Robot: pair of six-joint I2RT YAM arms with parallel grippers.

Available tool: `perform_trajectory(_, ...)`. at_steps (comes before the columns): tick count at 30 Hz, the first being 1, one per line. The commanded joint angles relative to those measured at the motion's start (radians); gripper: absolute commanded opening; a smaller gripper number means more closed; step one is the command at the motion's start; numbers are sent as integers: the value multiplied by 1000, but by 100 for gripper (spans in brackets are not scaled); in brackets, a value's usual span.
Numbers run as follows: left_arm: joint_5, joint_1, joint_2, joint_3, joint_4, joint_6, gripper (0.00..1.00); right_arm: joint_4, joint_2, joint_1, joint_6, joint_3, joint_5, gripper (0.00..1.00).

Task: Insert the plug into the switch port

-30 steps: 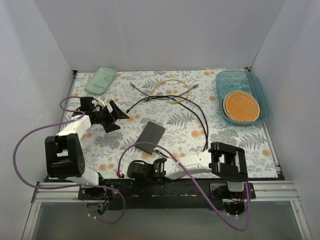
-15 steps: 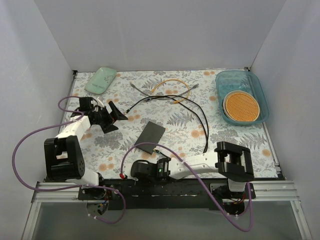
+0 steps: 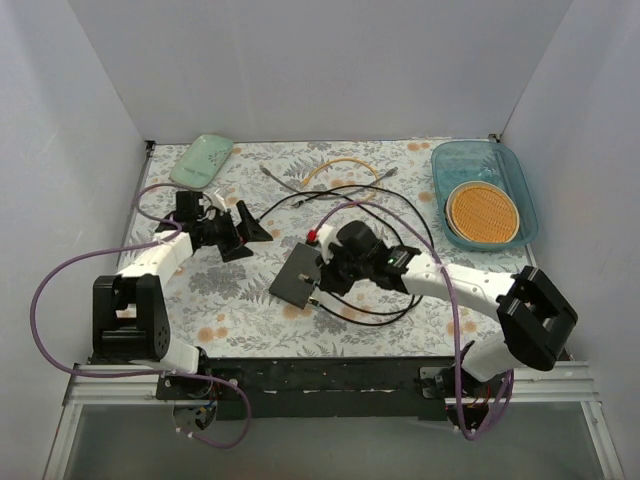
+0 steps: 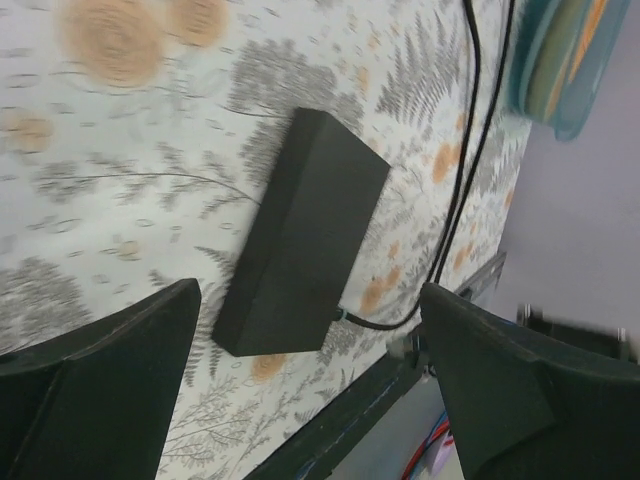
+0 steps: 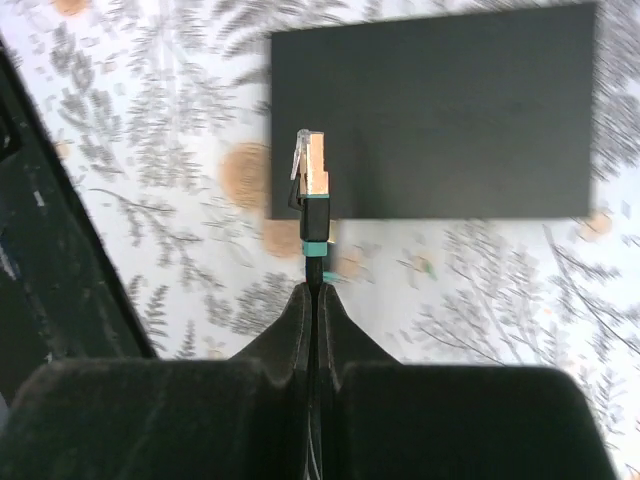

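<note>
The switch (image 3: 298, 276) is a flat dark grey box lying on the floral mat in mid-table. My right gripper (image 3: 326, 277) hovers just right of it, shut on a black cable (image 5: 316, 268) a little behind the plug (image 5: 312, 172). The plug, clear-tipped with a teal band below it, sticks out ahead of the fingers (image 5: 292, 322) and overlaps the edge of the switch (image 5: 440, 120) in the right wrist view. No sockets show. My left gripper (image 3: 250, 228) is open and empty, apart to the switch's far left. The left wrist view has the switch (image 4: 305, 230) between the wide-spread fingers (image 4: 110, 380).
A teal tray (image 3: 442, 160) holding an orange woven disc (image 3: 483, 212) sits at the back right. A mint-green object (image 3: 202, 160) lies at the back left. A yellow cable (image 3: 345, 163), a grey one (image 3: 283, 180) and loops of black cable (image 3: 400, 235) lie behind and right of the switch.
My right arm swung up from the near edge to the switch, trailing the black cable, and its jaws closed on it. My left gripper drifted slightly right and stayed open.
</note>
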Motion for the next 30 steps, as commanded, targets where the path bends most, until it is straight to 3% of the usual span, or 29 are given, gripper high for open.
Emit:
perform_trajectory(1,55,-172,-59,22,134,-76,90,108,0,-225,16,-20,-331,1)
perform_trajectory(5,106,-221,-48,-23,394,-261,86,188,32,-389,76,-39,-548,1)
perform_trajectory(9,106,-300,24,37,446,-275,86,191,54,-454,81,-31,-702,1)
perform_trajectory(17,101,-419,73,68,525,-308,81,206,25,-486,115,-62,-738,1)
perform_trajectory(20,93,-438,73,69,524,-310,75,234,17,-497,144,-78,-732,1)
perform_trajectory(30,83,-476,74,72,429,-238,69,343,-9,-523,237,-117,-733,1)
